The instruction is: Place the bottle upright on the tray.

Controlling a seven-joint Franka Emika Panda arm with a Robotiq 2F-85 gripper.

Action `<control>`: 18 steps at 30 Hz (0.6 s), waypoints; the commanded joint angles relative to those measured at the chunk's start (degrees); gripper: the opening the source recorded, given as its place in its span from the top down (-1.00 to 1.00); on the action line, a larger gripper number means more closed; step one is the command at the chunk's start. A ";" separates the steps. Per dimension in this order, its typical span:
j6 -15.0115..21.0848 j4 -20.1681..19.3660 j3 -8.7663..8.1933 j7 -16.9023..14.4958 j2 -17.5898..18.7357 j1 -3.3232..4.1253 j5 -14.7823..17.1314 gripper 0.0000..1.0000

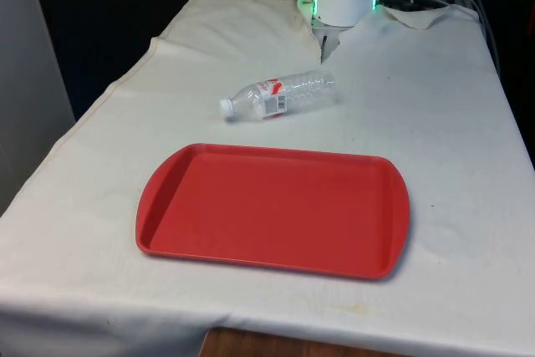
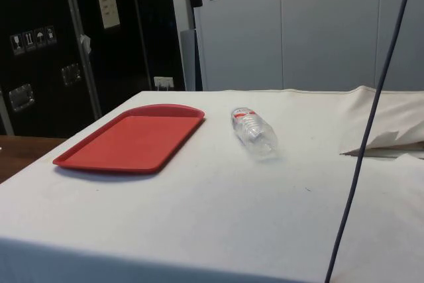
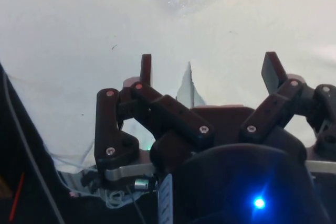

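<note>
Claw (image 3: 207, 69) hangs high above the tabletop (image 1: 435, 123), fingers (image 3: 146, 69) spread wide, nothing btwn them; in side view it's cut off at the frame edge. Bottle (image 1: 278, 95) lies on its side on the white cloth, btwn robot base & red tray (image 1: 272, 209), near the tray's far edge but not touching; cap end twd front view's left. Label text too small to read. Cloth wrinkled near robot; dark cabinets behind in side view.
</note>
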 commanded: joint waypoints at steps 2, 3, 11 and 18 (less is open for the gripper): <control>1.72 -1.43 0.17 1.20 -0.86 -0.06 -1.15 -1.00; 2.06 -1.78 0.17 1.49 -1.03 -0.06 -1.38 -1.00; 4.58 -4.07 0.06 3.67 -1.55 -0.23 -2.52 -1.00; 5.39 -4.47 0.06 4.98 -1.20 -0.69 -2.81 -1.00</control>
